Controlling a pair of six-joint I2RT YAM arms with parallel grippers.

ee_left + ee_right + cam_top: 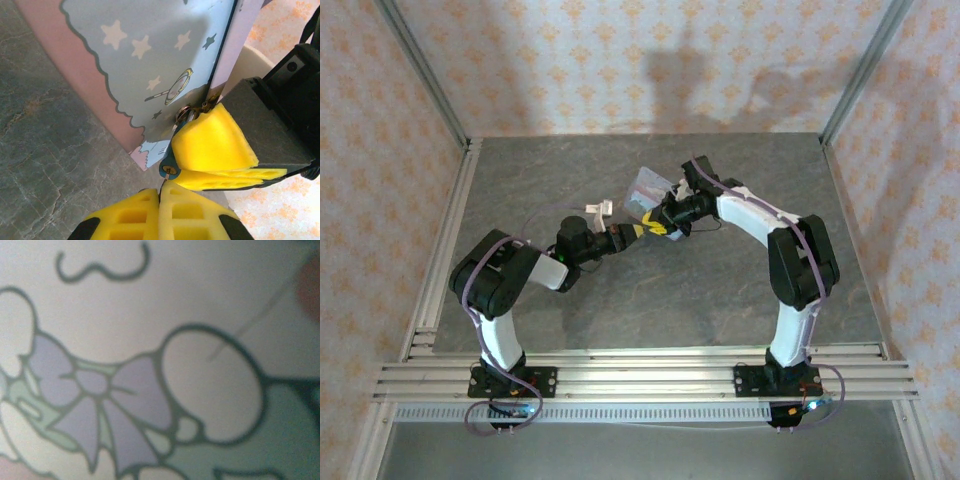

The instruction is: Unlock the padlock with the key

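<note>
Key at keyhole, lock steadied against tin.
Top: meeting mid-worktop, toward far edge, left gripper [639, 229] and right gripper [667, 220] nose to nose beside the tin [648, 190]. Left wrist: padlock [169, 167] hanging off tin hasp, clamped in right pads [215, 142] so as not to swing; left pads [190, 215] pressed shut on thin sliver, likely key [162, 185], lined up under keyhole. Right wrist: blurred tin print, close against lens.

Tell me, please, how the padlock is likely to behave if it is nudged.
The padlock is hooked by its shackle to the tin box's latch, so it would probably swing, not slide. It looks small and rigid, so it is likely light. Its smooth body might slip when squeezed.
</note>
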